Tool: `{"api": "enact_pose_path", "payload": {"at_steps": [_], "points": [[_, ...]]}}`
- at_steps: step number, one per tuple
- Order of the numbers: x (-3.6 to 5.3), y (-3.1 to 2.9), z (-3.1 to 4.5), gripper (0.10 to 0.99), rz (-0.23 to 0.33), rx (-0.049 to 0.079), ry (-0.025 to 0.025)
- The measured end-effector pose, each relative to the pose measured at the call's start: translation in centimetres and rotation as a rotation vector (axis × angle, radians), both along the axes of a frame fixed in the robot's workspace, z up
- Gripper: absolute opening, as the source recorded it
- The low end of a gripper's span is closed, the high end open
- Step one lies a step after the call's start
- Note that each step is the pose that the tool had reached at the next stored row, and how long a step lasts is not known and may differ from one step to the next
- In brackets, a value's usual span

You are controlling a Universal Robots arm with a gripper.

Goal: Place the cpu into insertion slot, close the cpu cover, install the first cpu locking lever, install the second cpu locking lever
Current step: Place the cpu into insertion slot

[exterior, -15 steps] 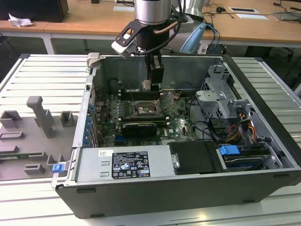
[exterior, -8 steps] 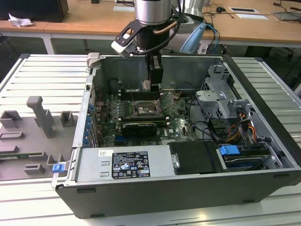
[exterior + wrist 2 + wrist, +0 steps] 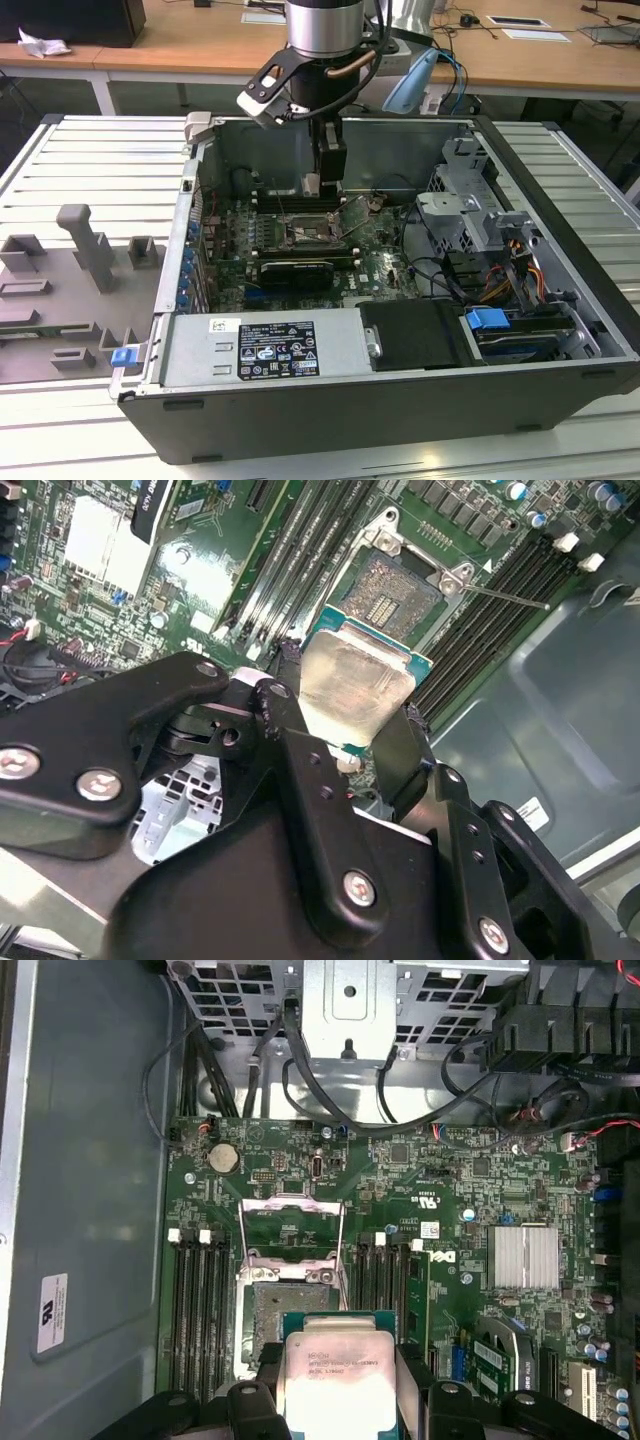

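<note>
My gripper hangs inside the open computer case, shut on the cpu, a pale metal square on a green board. In both wrist views the black fingers clamp two opposite edges of the cpu. It hovers just above and slightly off the insertion slot, whose contact field lies bare. The cpu cover stands flipped open beyond the slot. A thin locking lever sticks out free beside the socket.
Memory slots flank the socket on both sides. A finned heatsink and a graphics card sit nearby. The drive cage, cables and the power supply fill the case's other parts. Grey fixtures stand on the exterior view's left.
</note>
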State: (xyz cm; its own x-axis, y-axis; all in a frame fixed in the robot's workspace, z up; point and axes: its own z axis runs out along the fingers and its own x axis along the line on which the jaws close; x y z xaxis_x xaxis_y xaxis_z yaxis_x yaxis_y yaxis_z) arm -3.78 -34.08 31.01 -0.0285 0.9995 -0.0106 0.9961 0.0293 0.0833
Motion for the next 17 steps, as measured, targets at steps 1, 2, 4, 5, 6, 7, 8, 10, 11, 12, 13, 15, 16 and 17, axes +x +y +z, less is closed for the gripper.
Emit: {"api": "enact_pose_path", "payload": {"at_steps": [1, 2, 4, 5, 6, 7, 8, 10, 11, 12, 13, 15, 16, 17], "points": [[0.00, 0.00, -0.10, 0.529, 0.000, -0.001, 0.0003], [0.00, 0.01, -0.21, 0.529, -0.001, -0.002, 0.0006], [0.00, 0.01, -0.42, 0.529, -0.003, -0.004, 0.0007], [0.00, 0.01, -0.50, 0.529, -0.004, -0.005, 0.0007], [0.00, 0.01, -0.59, 0.529, -0.005, -0.006, 0.0008], [0.00, 0.01, -0.69, 0.529, -0.006, -0.008, 0.0007], [0.00, 0.01, -0.74, 0.529, -0.007, -0.010, 0.0008], [0.00, 0.01, -0.89, 0.529, -0.010, -0.013, 0.0007], [0.00, 0.01, -0.92, 0.529, -0.010, -0.014, 0.0007], [0.00, 0.01, -0.99, 0.529, -0.011, -0.016, 0.0007], [0.00, 0.01, -1.05, 0.529, -0.012, -0.017, 0.0007], [0.00, 0.01, -1.14, 0.529, -0.014, -0.020, 0.0007], [0.00, 0.01, -1.19, 0.529, -0.015, -0.021, 0.0007], [0.00, 0.01, -1.23, 0.529, -0.015, -0.022, 0.0007]]}}
